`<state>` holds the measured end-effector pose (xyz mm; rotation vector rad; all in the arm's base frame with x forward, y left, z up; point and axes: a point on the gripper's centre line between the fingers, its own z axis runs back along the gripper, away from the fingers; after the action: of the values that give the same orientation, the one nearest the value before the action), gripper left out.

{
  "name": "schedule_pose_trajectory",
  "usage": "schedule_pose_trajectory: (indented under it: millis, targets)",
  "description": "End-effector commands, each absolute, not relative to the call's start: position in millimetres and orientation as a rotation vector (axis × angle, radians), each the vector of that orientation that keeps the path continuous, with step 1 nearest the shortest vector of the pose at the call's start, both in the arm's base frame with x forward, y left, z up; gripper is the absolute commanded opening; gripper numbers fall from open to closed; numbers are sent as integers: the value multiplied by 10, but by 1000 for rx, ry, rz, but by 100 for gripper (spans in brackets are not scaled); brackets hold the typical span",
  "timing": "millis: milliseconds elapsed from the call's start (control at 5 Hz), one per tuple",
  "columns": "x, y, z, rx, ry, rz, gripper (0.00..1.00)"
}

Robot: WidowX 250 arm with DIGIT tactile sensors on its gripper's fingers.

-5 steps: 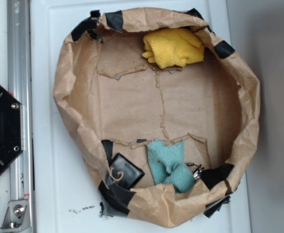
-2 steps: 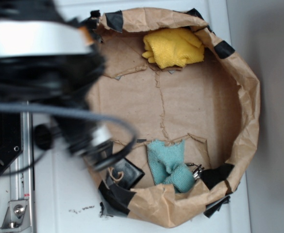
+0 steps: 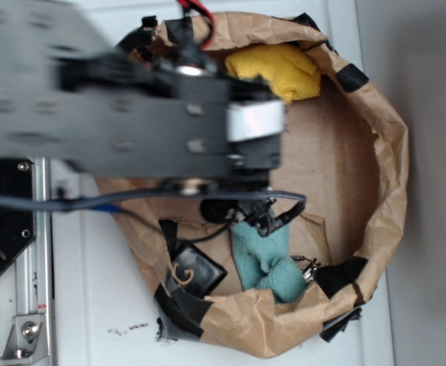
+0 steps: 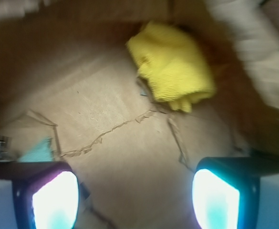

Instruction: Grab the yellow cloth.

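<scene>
The approach is under way: the tool (image 4: 135, 193) is hovering with its pads spread wide and empty above the floor of the paper basin (image 3: 390, 183). The yellow cloth (image 4: 170, 67) is lying bunched at twelve o'clock, against the wall. Next it needs advancing, centring, descending, then pinching.

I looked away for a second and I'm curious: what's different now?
The robot arm swung in from the left, over the brown paper basin. Its open pincer holds nothing, short of the bright yellow terry cloth. That cloth, the teal woven cloth and the black square object stayed put.
</scene>
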<state>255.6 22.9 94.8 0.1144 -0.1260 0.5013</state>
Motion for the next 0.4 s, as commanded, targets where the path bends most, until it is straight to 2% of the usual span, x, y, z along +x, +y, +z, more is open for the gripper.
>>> schedule_pose_trajectory:
  millis: [0,200]
  targets:
    - [2864,589,647,129,-82,340,100]
    - [2938,712,659,181,-77,325,100]
